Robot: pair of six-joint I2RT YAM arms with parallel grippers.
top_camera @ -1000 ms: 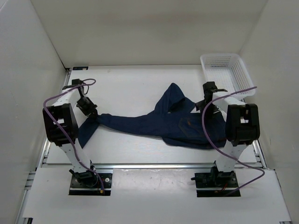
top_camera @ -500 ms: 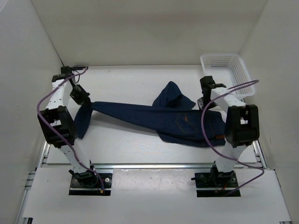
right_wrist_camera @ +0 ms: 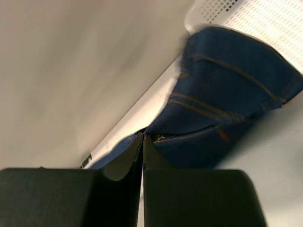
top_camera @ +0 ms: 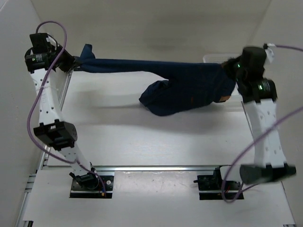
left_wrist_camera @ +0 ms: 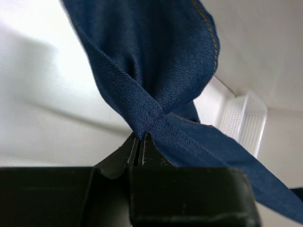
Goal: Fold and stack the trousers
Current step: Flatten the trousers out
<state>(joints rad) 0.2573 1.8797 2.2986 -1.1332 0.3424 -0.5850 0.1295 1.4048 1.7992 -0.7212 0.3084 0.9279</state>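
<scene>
Left tool [left_wrist_camera: 141, 138] and right tool [right_wrist_camera: 143, 137] clench the dark navy-blue denim trousers [top_camera: 189, 80], soft and sagging heavily near the table's [top_camera: 142, 142] far edge; hem and waistband likely hold best.

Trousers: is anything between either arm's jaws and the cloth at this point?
Nothing visible. The left jaws are shut on a leg end of the trousers, the right jaws on the waist end; the cloth hangs stretched between them.
</scene>
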